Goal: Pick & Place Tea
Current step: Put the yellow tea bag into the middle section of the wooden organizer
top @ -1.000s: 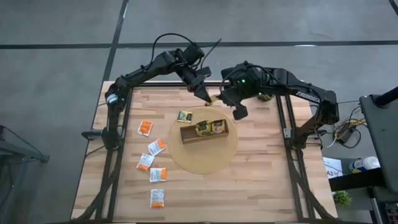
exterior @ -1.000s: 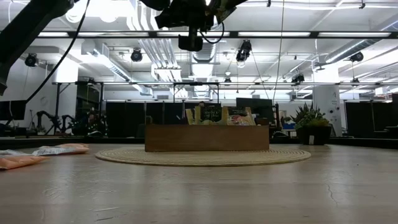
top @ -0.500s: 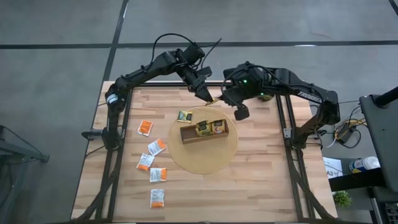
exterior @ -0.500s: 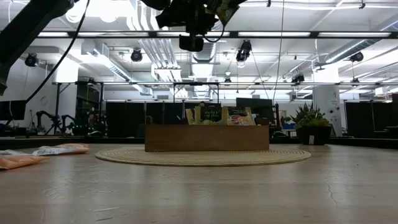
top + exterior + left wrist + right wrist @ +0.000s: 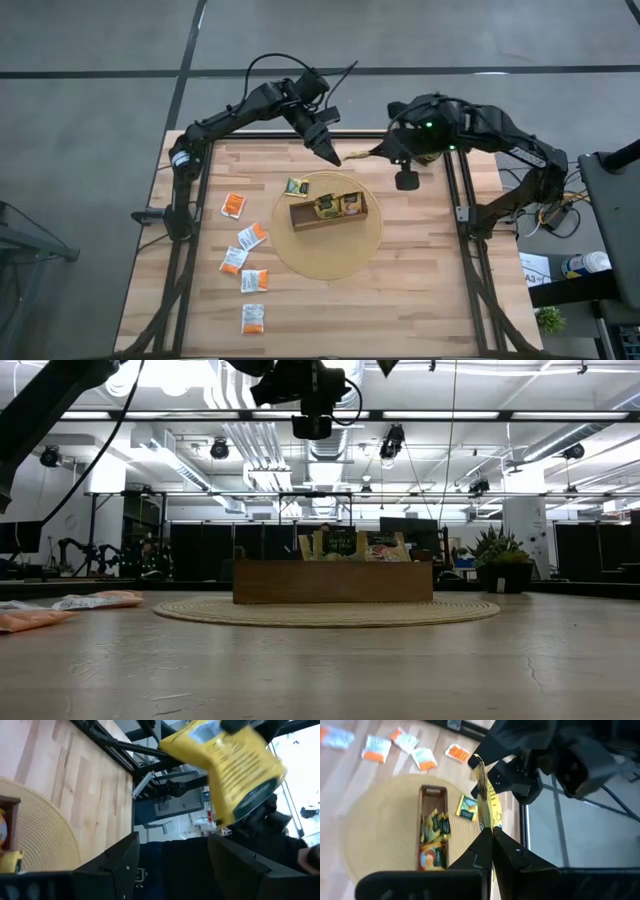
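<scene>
The right hand (image 5: 372, 153) pinches a yellow square paper tea sachet (image 5: 485, 795) edge-on, above and just beyond the brown wooden tray (image 5: 329, 213); the left hand (image 5: 331, 157) gapes wide beside it.

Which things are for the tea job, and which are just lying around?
For the job: yellow sachet in the shut right gripper; open left gripper beside it; loose orange sachets; tray.
Lying about: mat, plant.
</scene>
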Controlling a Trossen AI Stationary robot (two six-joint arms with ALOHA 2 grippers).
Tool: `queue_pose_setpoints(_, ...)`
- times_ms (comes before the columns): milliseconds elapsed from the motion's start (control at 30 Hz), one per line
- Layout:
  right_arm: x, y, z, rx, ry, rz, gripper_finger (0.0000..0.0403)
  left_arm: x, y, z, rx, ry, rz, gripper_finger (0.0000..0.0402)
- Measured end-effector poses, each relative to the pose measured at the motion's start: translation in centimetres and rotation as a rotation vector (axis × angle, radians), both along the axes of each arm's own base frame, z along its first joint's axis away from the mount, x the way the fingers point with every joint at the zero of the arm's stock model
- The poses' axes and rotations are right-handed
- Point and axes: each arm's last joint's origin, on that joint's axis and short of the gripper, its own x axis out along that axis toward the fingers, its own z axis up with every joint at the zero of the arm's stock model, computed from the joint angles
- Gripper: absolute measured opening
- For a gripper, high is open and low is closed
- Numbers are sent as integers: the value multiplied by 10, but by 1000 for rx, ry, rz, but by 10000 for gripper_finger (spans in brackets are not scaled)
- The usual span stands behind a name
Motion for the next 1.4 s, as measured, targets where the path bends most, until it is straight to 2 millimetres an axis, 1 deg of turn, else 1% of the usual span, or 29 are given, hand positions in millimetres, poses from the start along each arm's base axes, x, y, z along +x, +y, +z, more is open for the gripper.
queue_pose_setpoints(133, -12, 3, 7, 64, -36, -49, 8, 0, 0, 4, 40, -48, -10, 229)
queue_pose_setpoints(233, -21, 5, 9, 143, -45, -83, 8, -1, 0, 13, 97, -86, 4, 229)
queue_pose_setpoints(333, -26, 7, 12, 243, -67, -117, 8, -3, 0, 29, 220, -152, 42, 229)
queue_pose_setpoints(500, -28, 8, 13, 361, -85, -163, 8, -10, -6, 65, 462, -278, 119, 229)
queue_pose_setpoints(600, -28, 8, 13, 405, -92, -200, 8, -19, -11, 76, 568, -312, 167, 229)
queue_pose_setpoints(733, -28, 8, 13, 466, -103, -252, 8, -36, -23, 85, 729, -294, 232, 229)
queue_pose_setpoints(900, -23, 7, 15, 500, -150, -277, 8, -54, -42, 94, 860, -289, 262, 229)
queue_pose_setpoints(967, -18, 6, 16, 515, -196, -280, 8, -58, -49, 99, 910, -280, 303, 229)
queue_pose_setpoints(1133, -10, 1, 16, 511, -271, -282, 8, -67, -66, 106, 1049, -222, 407, 229)
queue_pose_setpoints(1400, 3, -4, 11, 472, -356, -268, 8, -80, -90, 115, 1027, -229, 441, 229)
